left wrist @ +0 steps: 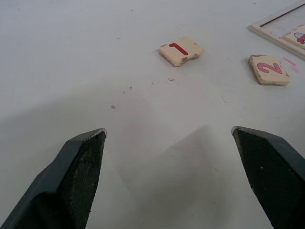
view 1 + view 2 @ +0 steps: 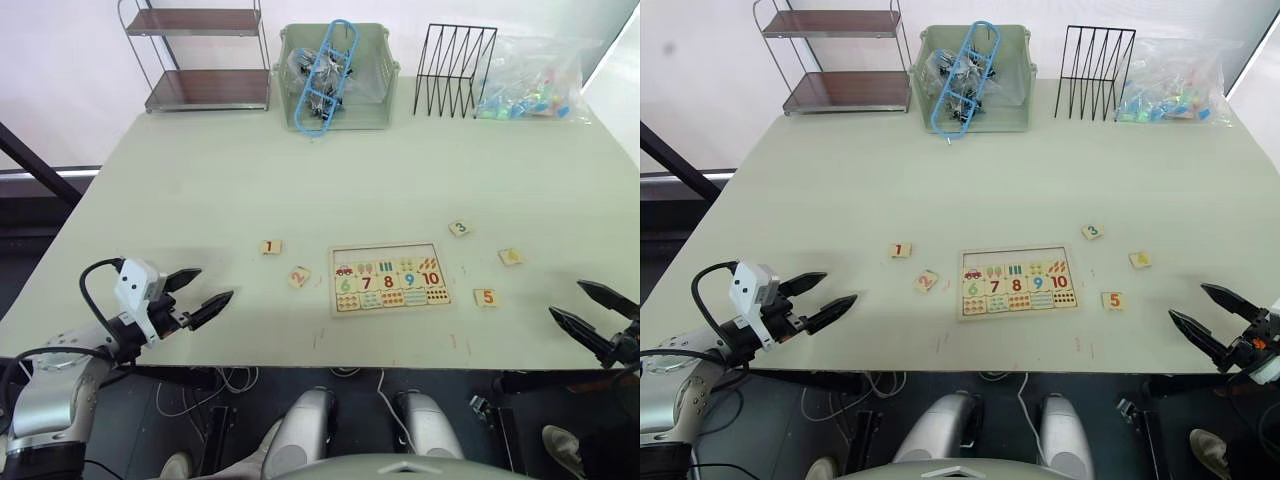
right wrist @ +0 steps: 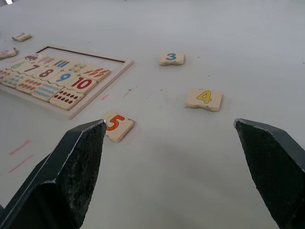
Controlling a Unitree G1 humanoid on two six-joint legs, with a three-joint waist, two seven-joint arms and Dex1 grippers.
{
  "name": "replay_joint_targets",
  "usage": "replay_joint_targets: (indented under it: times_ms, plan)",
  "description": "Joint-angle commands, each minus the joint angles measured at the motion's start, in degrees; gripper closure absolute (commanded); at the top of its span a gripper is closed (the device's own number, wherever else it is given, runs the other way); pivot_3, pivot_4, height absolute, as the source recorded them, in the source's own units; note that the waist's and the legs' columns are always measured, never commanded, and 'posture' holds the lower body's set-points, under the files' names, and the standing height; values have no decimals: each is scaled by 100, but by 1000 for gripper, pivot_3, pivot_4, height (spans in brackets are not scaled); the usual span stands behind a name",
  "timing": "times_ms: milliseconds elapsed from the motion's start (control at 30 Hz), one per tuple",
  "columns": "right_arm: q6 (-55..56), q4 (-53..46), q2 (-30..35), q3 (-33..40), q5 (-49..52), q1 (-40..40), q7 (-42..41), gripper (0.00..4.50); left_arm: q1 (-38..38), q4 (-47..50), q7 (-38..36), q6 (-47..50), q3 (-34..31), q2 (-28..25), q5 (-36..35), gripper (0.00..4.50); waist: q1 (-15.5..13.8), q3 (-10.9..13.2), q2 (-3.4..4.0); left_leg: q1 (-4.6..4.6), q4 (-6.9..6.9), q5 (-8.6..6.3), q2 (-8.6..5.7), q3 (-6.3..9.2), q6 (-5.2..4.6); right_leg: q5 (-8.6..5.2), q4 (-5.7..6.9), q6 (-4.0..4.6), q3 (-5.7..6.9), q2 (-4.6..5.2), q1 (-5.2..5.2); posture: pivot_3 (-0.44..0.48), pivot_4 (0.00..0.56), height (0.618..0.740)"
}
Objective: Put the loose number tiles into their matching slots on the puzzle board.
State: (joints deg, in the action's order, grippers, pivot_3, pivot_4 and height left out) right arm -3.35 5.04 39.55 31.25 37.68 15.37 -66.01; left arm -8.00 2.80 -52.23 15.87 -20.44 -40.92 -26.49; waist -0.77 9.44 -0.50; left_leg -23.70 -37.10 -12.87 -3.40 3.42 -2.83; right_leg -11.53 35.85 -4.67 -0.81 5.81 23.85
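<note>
The left jaws (image 2: 195,297) are wide open and hold nothing. They hang low over the table (image 2: 300,180) near its front edge, close to the front left corner. The right jaws (image 2: 590,315) are wide open and empty too, by the front edge near the front right corner.

Just past the left jaws lie tile 1 (image 1: 180,50) and tile 2 (image 1: 269,69), flat on the table. Tile 2 lies just beside the board's left edge, and tile 1 is a bit further back and left. Just past the right jaws lie tile 5 (image 3: 115,125), tile 4 (image 3: 204,98) and tile 3 (image 3: 171,58). Tile 5 is the closest to the front edge, and tile 3 is the furthest back.

The board (image 2: 388,278) sits in the middle of the table, nearer the front edge than the back. Its top row of slots (image 2: 385,252) looks bare.

The tiles look like thin little wooden squares, so they are likely light and stiff. Their corners look a bit chipped. They lie flat, so there is not much to grab. I think the best hold is a pinch on two opposite side edges, with the jaw tips right down at the table. The smooth wood may slip or slide away if the pinch is off.
</note>
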Motion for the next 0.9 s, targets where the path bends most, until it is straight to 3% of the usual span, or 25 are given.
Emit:
replay_joint_targets:
  times_ms: [33, 667, 900]
  plan:
    - [116, -215, -17, 149, 48, 84, -78, 0, 9, 162, -36, -173, -75, -39, 16, 10, 0, 0, 0, 0, 0, 0, 0, 0, 0, 0, 0, 0, 0, 0, 0, 0, 150, 739]
    - [409, -317, -228, 107, -57, 36, -84, 0, 321, -106, -326, -233, -10, -66, 25, 10, -1, 0, 0, 0, -1, 0, 0, 0, 0, 0, 0, 0, 2, -19, 0, 0, 150, 739]
    - [406, -545, -345, -17, 43, 67, -218, 0, 898, -718, -873, -552, 330, -339, 270, 10, -8, 0, 0, -1, -2, 1, 0, 3, -1, 0, 0, 0, 4, -23, 0, 0, 150, 739]
